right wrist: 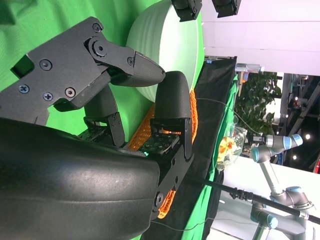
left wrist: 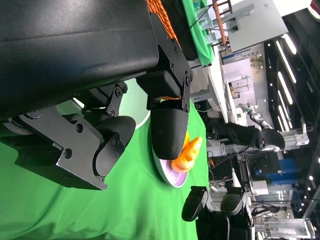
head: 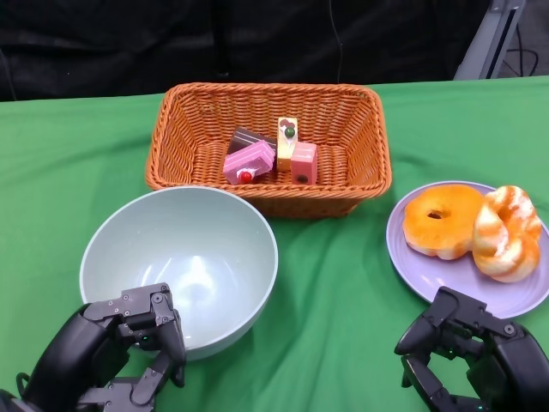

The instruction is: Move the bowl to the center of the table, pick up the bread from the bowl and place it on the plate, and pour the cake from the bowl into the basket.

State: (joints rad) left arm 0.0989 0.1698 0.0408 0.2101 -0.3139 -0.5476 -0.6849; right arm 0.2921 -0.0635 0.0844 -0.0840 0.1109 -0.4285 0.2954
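Note:
The pale green bowl (head: 184, 262) stands empty left of centre, in front of the orange wicker basket (head: 268, 146). Several cake pieces (head: 270, 156) lie in the basket. On the purple plate (head: 429, 283) at the right sit a ring-shaped bread (head: 442, 219) and a twisted bread (head: 508, 232). My left hand (head: 124, 343) is at the bowl's near left rim, fingers nearly closed and holding nothing. My right hand (head: 467, 356) hovers just in front of the plate, also empty with its fingers nearly closed. The right wrist view shows the bowl (right wrist: 160, 45) and basket (right wrist: 192, 117) beyond the fingers.
Green cloth (head: 343, 300) covers the table, with an empty stretch of it between bowl and plate. A black backdrop runs behind the basket. In the left wrist view the plate (left wrist: 170, 179) with bread (left wrist: 191, 149) lies past the fingers, and a room with equipment shows beyond the table.

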